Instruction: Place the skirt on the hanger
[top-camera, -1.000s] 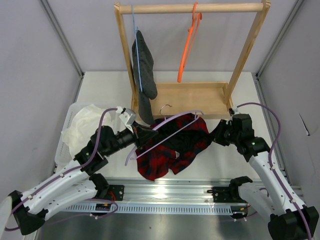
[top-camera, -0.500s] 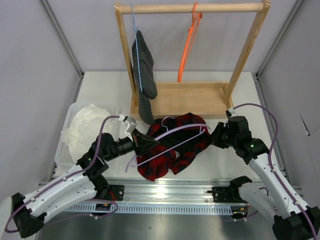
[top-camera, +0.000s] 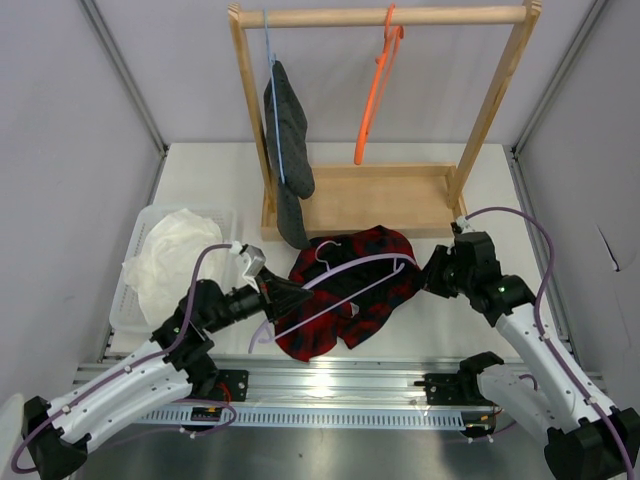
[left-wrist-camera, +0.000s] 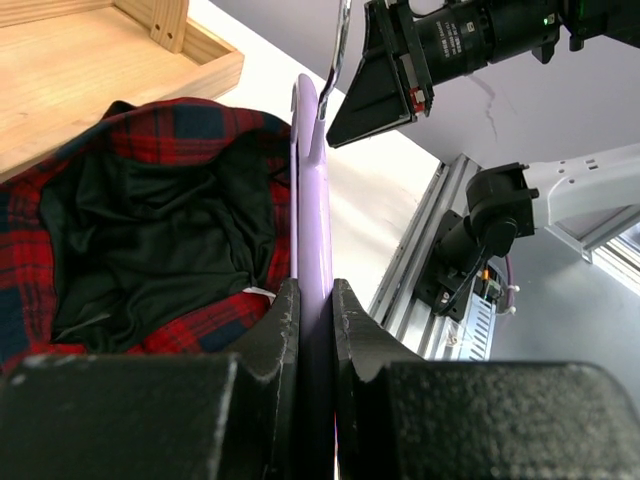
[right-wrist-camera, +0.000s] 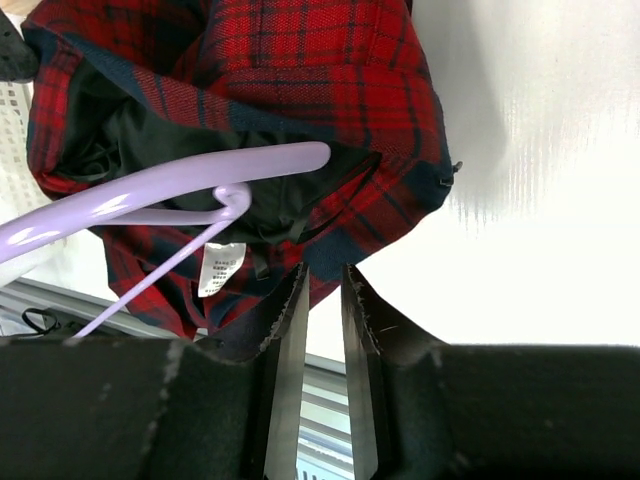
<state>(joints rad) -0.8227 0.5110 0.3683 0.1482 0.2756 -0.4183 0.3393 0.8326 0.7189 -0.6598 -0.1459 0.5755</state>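
- The skirt (top-camera: 370, 305) is lying crumpled at centre frame, with the hanger (left-wrist-camera: 312, 200) crossing over it.
- The left gripper (left-wrist-camera: 310, 298) is clamping the hanger's arm.
- The right gripper (right-wrist-camera: 322, 275), jaws barely parted, is hovering above the skirt's right edge.

The top view is lit brightly and evenly from overhead, and glare is seen on the metal rail (top-camera: 330, 375). A soft shadow is cast on the white table (right-wrist-camera: 560, 250) beside the skirt (right-wrist-camera: 320, 80). The left tool (left-wrist-camera: 312, 300) and right tool (right-wrist-camera: 322, 280) are rendered dark and blurred up close.
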